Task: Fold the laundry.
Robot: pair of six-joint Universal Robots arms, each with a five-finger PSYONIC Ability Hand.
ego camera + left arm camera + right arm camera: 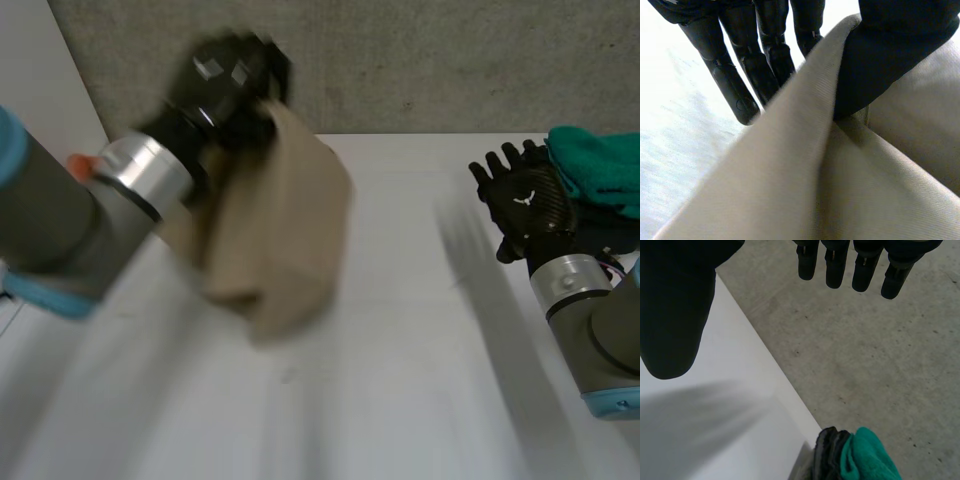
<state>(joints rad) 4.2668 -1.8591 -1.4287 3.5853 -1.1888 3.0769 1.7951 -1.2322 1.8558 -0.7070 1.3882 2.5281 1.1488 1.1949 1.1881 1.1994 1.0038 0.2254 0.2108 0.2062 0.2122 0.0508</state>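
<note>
Cloth [275,245], beige, gripped by left robot hand [225,80] and held up over the far left part of the worktop [400,330]. Hangs below that hand and a little toward the middle, long axis running down toward the worktop, lower end seemingly clear of the surface, though hard to judge. Pinched, by the left wrist view, at a doubled edge between thumb [890,60] on one face and straight fingers [735,85] on the other. Well apart from right robot hand [522,200], hovering released with fingers straight and nothing held, just beside a teal cloth [600,165] at the far right corner. Far nearer the left arm, so probably a laying-down from that side, with a long reach across for the right. Hidden or unclear: the cloth's corners, its number of layers, and much of the teal cloth, cut off at the head view's edge.
</note>
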